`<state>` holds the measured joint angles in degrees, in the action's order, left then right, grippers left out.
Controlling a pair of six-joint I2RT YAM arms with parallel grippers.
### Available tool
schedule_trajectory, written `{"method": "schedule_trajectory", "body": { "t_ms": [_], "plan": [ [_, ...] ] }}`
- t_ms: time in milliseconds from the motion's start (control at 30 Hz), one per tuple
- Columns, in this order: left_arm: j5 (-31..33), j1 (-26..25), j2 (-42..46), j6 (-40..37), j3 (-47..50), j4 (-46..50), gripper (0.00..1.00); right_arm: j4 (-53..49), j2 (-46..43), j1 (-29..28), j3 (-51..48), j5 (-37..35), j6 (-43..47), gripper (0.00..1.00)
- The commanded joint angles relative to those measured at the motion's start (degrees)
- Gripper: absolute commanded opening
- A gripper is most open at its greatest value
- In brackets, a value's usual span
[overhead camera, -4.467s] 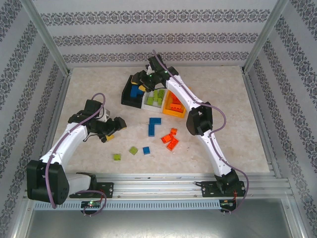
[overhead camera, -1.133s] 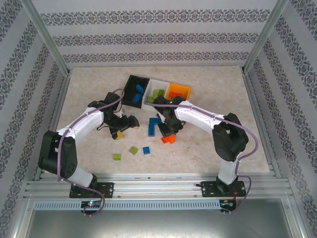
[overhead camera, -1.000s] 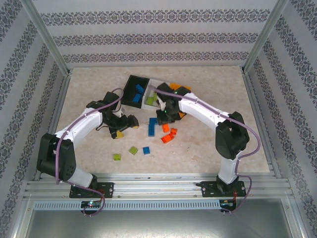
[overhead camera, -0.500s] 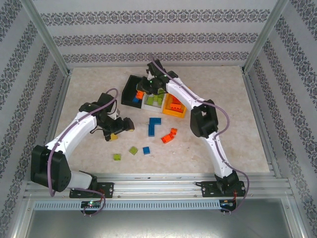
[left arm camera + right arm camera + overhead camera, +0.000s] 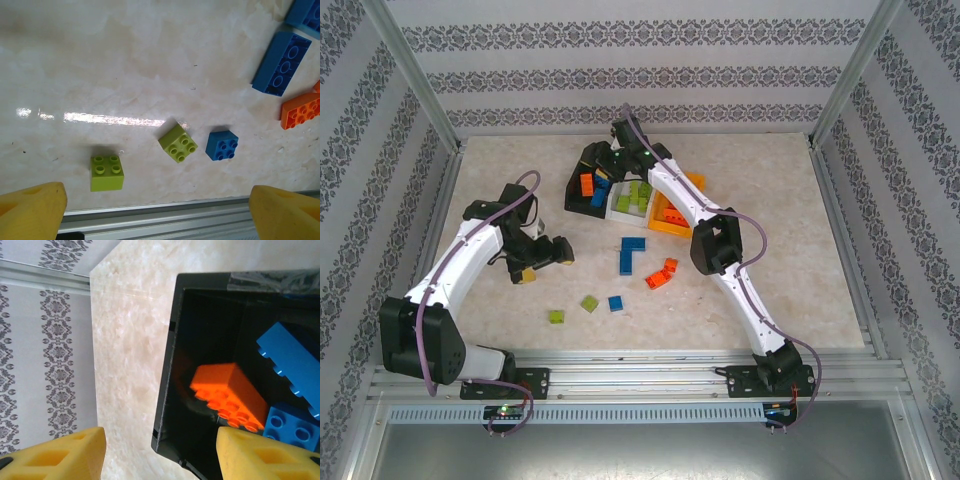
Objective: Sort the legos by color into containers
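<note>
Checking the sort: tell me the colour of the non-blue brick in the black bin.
That studded plastic brick is orange-red; clearest in the right wrist view.

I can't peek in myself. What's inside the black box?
The black plastic bin holds one orange studded brick and at least two blue studded bricks. Its right part is cut off, unseen.

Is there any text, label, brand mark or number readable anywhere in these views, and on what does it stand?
None readable. The legos show plain studs, and any embossing on them is too small to read. The black bin carries no label. The wall pattern is ornament, not lettering.
</note>
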<state>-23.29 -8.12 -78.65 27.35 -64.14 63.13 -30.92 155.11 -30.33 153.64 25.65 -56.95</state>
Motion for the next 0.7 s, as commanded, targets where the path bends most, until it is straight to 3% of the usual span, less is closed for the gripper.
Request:
{"method": "schedule_trajectory", "body": {
  "t_ms": [0,333,467,533,667],
  "plan": [
    [0.55,0.48,0.34,-1.59,-1.22,3.0,0.94,2.18,0.0,1.12,1.84,-0.17,-1.16,0.62],
    [-2.38,0.21,-0.19,2.63,0.29,-3.27,0.94,-6.26,-9.42,1.63,-3.25,2.35,9.57,0.63],
    [-1.28,0.59,-2.48,4.54,-2.9,-5.0,0.93,-13.5,-10.96,1.44,-2.99,0.92,13.84,0.54],
    [-2.04,1.0,-6.44,5.59,-7.67,-7.59,0.9,-15.93,-10.03,1.64,-1.3,0.89,14.52,0.53],
    [0.75,-0.18,-21.68,2.39,-27.0,-6.49,0.83,-18.49,-13.43,2.12,-3.77,1.08,17.33,0.52]
  ]
}}
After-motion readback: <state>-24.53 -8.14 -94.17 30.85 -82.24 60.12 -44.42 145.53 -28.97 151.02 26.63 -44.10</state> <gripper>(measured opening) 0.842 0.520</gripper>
